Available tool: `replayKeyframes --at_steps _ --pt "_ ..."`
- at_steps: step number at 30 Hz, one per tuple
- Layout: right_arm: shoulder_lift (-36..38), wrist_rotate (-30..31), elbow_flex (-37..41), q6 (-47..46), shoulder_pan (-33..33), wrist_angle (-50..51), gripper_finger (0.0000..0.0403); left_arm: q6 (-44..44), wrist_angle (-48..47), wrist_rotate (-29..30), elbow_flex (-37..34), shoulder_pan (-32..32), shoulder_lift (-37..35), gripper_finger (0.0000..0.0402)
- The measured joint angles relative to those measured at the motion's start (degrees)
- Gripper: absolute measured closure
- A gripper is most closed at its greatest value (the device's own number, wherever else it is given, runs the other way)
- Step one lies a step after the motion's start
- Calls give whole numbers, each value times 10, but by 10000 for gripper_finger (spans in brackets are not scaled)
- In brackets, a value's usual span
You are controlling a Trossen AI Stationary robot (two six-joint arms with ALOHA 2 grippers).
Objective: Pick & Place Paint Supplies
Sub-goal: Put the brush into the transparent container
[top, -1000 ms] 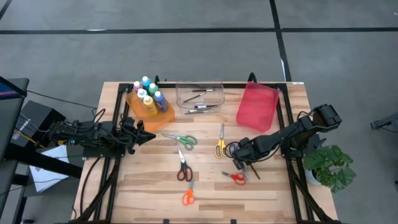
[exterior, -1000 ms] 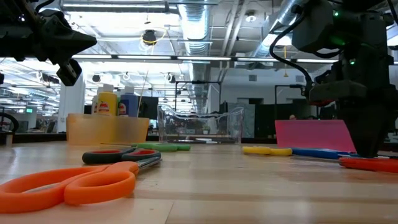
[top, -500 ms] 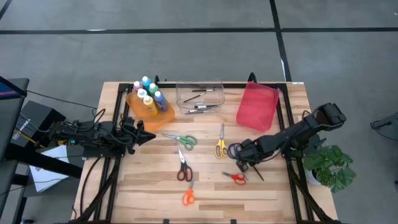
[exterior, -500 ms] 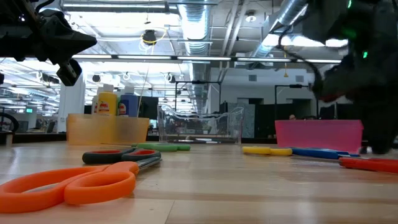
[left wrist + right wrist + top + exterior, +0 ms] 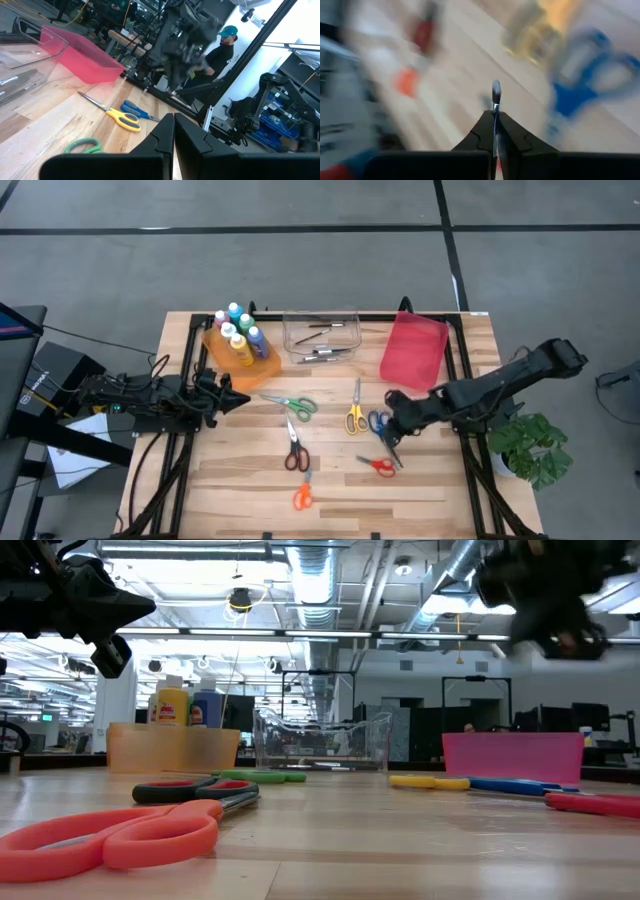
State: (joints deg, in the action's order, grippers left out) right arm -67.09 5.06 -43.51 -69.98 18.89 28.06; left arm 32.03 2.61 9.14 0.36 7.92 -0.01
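My right gripper [image 5: 391,428] is raised above the table's right half, over the blue scissors [image 5: 378,423], and is shut on a thin dark paintbrush [image 5: 495,102]. In the low view it hangs high and blurred [image 5: 545,600]. My left gripper [image 5: 243,398] waits shut at the table's left side, near the orange bin [image 5: 262,366]. Lying flat on the table are green [image 5: 293,404], yellow [image 5: 354,413], small red [image 5: 381,466], dark-handled [image 5: 294,450] and orange [image 5: 302,494] scissors. Paint bottles [image 5: 238,333] stand in the orange bin. My right gripper pinches the paintbrush's thin shaft [image 5: 495,117] between its two shut fingers. The brush lies along the fingers and sticks out past their tips, ending in a rounded end [image 5: 496,91]. It is lifted clear of the table [image 5: 393,453].
A clear bin [image 5: 320,335] with several brushes sits at the far middle, and a red bin [image 5: 413,350] to its right. A potted plant [image 5: 528,445] stands off the right edge. Bare wood lies along the near edge [image 5: 430,500]. A person [image 5: 222,47] shows beyond the table.
My right gripper has risen from the table surface with the paintbrush, which is now lifted clear, and has shifted slightly toward the far edge while its arm stretched out. In the low view it went from table height to the picture's top.
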Motion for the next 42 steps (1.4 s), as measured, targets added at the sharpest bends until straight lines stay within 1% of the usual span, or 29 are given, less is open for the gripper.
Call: replayKeyframes --at_steps 4,9,11,14,20,23,28,32,35,38,42 --pt "32 27 -1 53 -30 -93 402 0 0 0 0 0 0 396" --pt "26 28 -1 151 -93 -167 403 0 0 0 0 0 0 396" --pt "9 28 -6 199 -128 -194 403 0 0 0 0 0 0 396" --pt "-28 15 -35 268 -186 -193 403 0 0 0 0 0 0 396" --pt "-138 -60 -149 413 -296 -187 400 0 0 0 0 0 0 396" --pt "-197 -80 -228 496 -342 -156 399 0 0 0 0 0 0 396" --pt "-313 -78 -398 652 -403 -74 401 0 0 0 0 0 0 396" --pt "-409 -75 -542 737 -440 9 401 0 0 0 0 0 0 396" --pt "-477 -54 -634 787 -458 78 401 0 0 0 0 0 0 396" --pt "-535 -38 -699 856 -463 144 401 0 0 0 0 0 0 396" --pt "-597 -35 -737 949 -462 210 401 0 0 0 0 0 0 396"
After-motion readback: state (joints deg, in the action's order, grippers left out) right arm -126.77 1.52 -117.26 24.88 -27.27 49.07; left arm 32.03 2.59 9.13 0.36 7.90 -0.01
